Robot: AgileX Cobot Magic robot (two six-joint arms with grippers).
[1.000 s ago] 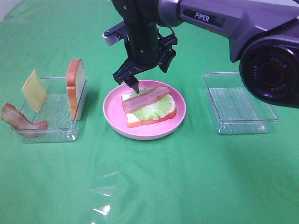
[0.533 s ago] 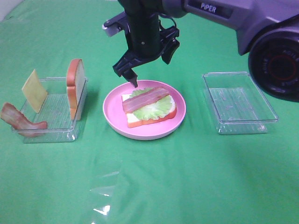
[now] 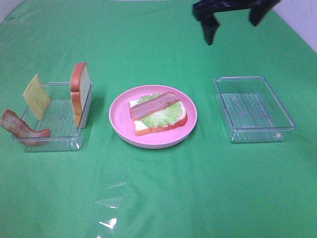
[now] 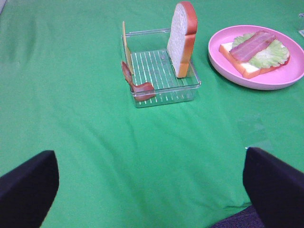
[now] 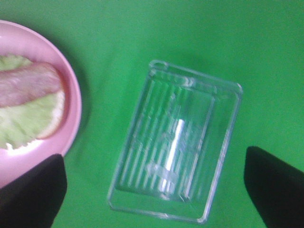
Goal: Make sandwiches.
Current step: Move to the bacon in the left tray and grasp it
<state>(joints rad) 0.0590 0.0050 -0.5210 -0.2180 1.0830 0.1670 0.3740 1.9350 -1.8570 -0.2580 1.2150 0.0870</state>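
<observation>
Two claws in this one and both are spread wide with nothing in them. The right claw (image 3: 233, 29) hangs up in the air, and its own camera shows both dark fingers far apart with an empty clear tray (image 3: 257, 134) lying below, roughly between them. The pink plate (image 3: 120, 119) is off to that claw's left-arm side, well clear of it, not touching anything.

The open sandwich (image 3: 157, 115) sits in the middle of that plate: bottom bread slice (image 3: 140, 127) with the orange-brown crust, ruffled lettuce (image 3: 166, 118) on it, and one bacon strip (image 3: 154, 104) laid across the top on a diagonal. No top slice on it yet.

The left claw (image 4: 151, 187) is high over the green desk (image 3: 158, 198), fingers at the outer edges of its camera picture, so wide open too. Ahead of it is the second clear tray (image 3: 59, 144). An upright bread slice (image 3: 80, 91) stands on edge against the tray wall nearest the plate. A cheese square (image 3: 36, 95) leans tilted at the opposite wall. A spare bacon strip (image 3: 22, 131) is draped over that same wall's rim, half hanging outside onto the desk. The plate is further out from the left claw, past the tray on its right-arm side.
</observation>
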